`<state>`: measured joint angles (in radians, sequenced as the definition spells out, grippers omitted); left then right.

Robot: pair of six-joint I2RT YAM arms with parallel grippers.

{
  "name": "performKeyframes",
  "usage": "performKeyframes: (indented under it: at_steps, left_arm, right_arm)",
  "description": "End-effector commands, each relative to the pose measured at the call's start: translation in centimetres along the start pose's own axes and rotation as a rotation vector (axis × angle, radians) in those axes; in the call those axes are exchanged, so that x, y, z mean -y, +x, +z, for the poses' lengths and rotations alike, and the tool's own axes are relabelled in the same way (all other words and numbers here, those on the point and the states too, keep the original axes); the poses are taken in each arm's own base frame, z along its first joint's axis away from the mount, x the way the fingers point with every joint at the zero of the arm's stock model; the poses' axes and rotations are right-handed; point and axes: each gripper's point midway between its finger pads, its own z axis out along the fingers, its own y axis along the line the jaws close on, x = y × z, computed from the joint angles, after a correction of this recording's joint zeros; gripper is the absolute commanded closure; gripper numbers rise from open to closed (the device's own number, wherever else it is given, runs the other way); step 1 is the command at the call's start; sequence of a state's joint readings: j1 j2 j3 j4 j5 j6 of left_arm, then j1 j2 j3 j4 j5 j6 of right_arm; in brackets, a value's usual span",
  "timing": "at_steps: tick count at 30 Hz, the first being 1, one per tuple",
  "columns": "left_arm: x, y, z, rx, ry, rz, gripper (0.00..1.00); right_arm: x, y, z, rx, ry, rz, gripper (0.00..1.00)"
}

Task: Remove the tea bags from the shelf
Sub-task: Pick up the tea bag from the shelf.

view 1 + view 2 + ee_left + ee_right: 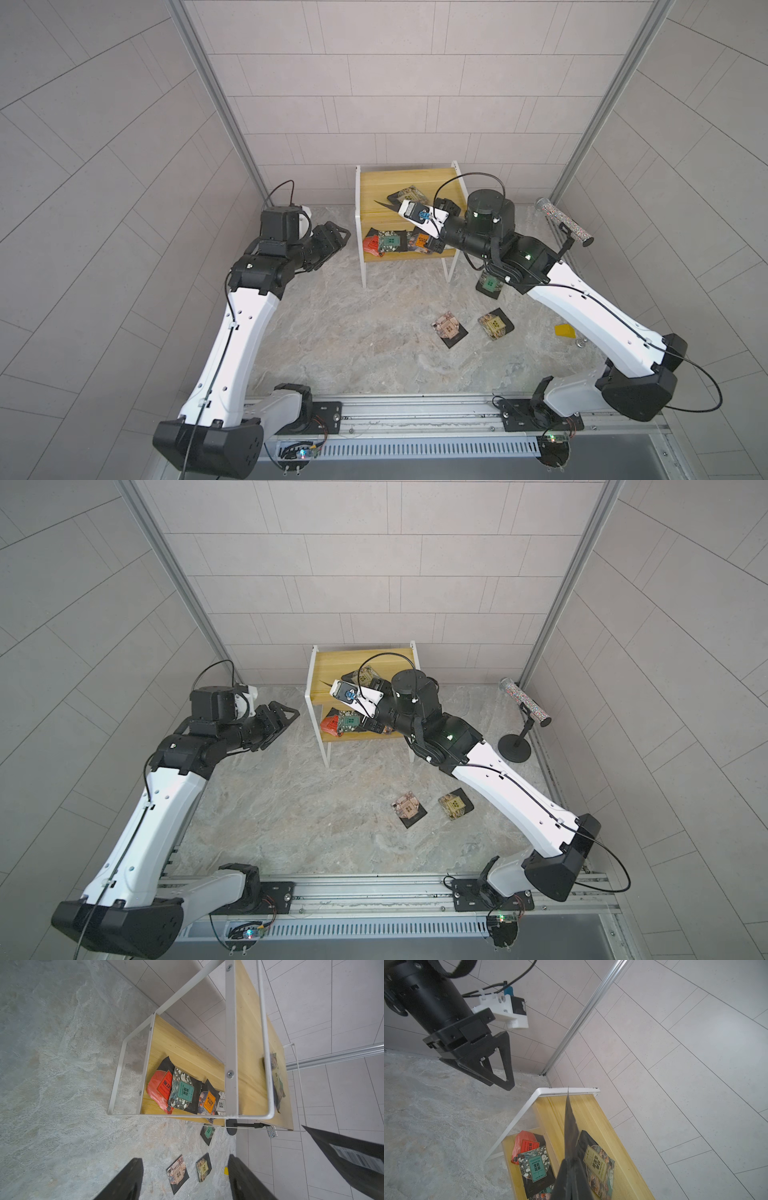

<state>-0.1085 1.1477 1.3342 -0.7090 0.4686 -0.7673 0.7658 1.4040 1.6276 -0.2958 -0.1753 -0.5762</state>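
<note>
Left arm [232, 332] and right arm [582, 307]: white shells on long links, black joint housings, black cable clipped along each. Left pincer [500, 1084]: black, triangular open-frame fingers. Right wrist bracket [424, 216] white, blue connector. Green lamp [528, 257] lit.

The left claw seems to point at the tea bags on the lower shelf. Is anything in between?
Only the shelf's thin white side frame stands between the left gripper and the bags on the lower board. Its bars leave an open gap, and the bags show through it. Nothing else visible intervenes.
</note>
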Motion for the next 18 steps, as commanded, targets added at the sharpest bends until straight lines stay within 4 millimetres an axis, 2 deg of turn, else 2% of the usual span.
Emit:
performKeyframes:
  at_steps: [1,6,9,13,18]
  left_arm:
    - [-0.5,0.1,-0.5,0.018,-0.010,0.017,0.28]
    - [-1.7,1.1,-0.2,0.001,-0.033,0.012,0.28]
    - [-2.7,1.9,0.1,-0.013,-0.053,0.008,0.28]
    - [-4.6,3.3,0.6,-0.036,-0.088,-0.001,0.28]
    - [-6.7,4.9,1.6,-0.068,-0.116,-0.021,0.28]
  right_arm:
    - [-0.3,-1.1,-1.8,0.031,0.011,-0.011,1.00]
    - [-2.4,-0.7,-4.1,0.016,0.004,-0.044,1.00]
    - [-4.2,0.4,-5.3,-0.018,-0.013,-0.060,1.00]
    - [-7.1,2.7,-6.6,-0.083,-0.033,-0.086,1.00]
    - [-11.0,6.5,-7.1,-0.166,-0.076,-0.068,1.00]
